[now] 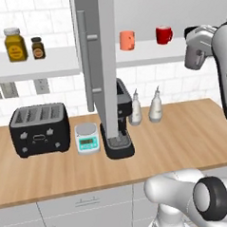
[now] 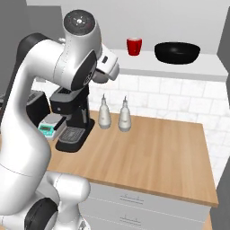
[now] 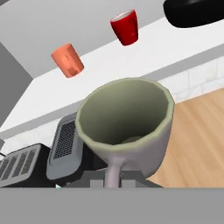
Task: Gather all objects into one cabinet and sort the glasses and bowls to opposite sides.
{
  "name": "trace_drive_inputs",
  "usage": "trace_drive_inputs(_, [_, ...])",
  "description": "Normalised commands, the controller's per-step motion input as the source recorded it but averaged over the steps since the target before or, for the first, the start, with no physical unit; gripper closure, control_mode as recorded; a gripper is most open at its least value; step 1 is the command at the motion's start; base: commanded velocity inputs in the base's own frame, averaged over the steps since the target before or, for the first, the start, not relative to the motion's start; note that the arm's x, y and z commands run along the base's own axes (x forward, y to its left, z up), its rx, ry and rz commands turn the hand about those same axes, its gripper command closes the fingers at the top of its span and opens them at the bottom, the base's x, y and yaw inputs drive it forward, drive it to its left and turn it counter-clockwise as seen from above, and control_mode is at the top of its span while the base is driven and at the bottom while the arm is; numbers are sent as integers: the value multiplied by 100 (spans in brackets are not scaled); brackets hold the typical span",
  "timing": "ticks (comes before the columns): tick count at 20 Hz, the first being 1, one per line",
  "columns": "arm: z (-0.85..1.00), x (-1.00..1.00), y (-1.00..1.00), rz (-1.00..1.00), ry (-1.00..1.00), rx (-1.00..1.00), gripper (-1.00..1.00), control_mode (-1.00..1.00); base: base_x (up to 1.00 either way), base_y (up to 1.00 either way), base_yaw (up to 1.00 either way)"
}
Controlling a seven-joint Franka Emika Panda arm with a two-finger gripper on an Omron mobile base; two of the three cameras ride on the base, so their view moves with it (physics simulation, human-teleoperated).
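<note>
The grey cup [image 3: 127, 127] is seen close before the hand camera, mouth open toward the lens, and is pinched at its lower edge by the tool [image 3: 114, 175]; in the left base view it [image 1: 196, 58] is held in the air at shelf height, just off the shelf's right part. The tool's fingers are largely covered by the cup.

The salmon-orange cup [image 1: 127, 40] and the red cup [image 1: 164, 34] are recorded standing upright on the white inner shelf [image 1: 145, 54] of the cabinet, well apart from each other. The black bowl [image 2: 177, 52] is noted on the same shelf, to the right of the red cup and near it. The cabinet door [image 1: 101, 64] is swung open, edge-on to the left base camera, with its bar handle [image 1: 85, 65] on the left face.

On the bench [image 2: 152, 152] a coffee machine [image 2: 72, 119], two white bottles [image 2: 114, 114], a small scale [image 1: 87, 138] and a black toaster [image 1: 39, 129] are observed. Two lidded jars [image 1: 23, 45] stand on the shelf left of the door.
</note>
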Motion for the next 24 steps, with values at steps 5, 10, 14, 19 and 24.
trace_drive_inputs(5, [0, 2, 0, 1, 0, 0, 100, -100, 3, 0, 0])
trace_drive_inputs(10, [19, 33, 0, 12, 3, 0, 100, -100, 0, 0, 0])
trace_drive_inputs(14, [2, 78, 0, 13, 7, -10, 100, -100, 0, 0, 0])
trace_drive_inputs(19, [8, 95, 0, 8, 0, -16, 100, -100, 0, 0, 0])
trace_drive_inputs(24, [2, 93, 0, 3, 0, -8, 100, -100, 0, 0, 0])
